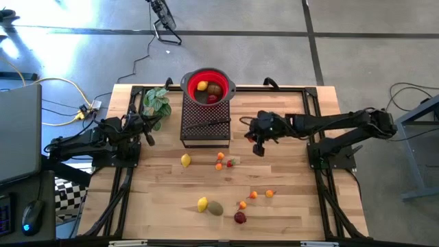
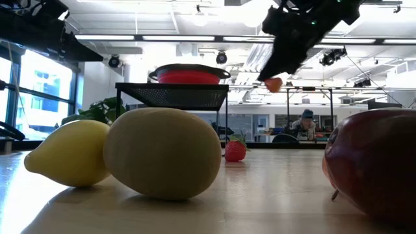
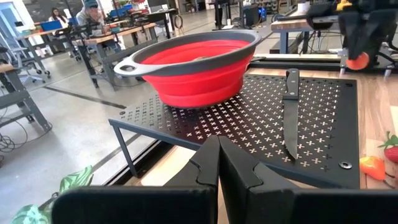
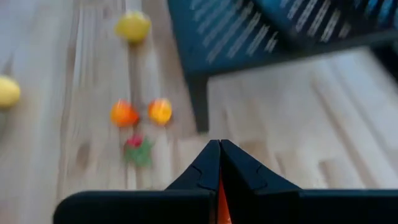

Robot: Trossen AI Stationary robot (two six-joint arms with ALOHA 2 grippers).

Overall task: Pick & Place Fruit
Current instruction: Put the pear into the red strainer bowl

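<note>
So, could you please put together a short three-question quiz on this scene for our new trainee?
1. True or false: the red bowl on the black mesh stand already holds fruit.
2. What lies on the stand beside the bowl? A) a knife B) a spoon C) a lemon
3. What is the right hand shut on, in the air beside the stand?

Key
1. True: a yellow piece and darker ones lie inside.
2. A, the black-handled knife.
3. A small orange fruit; the left hand waits shut by the leafy plant.
</note>
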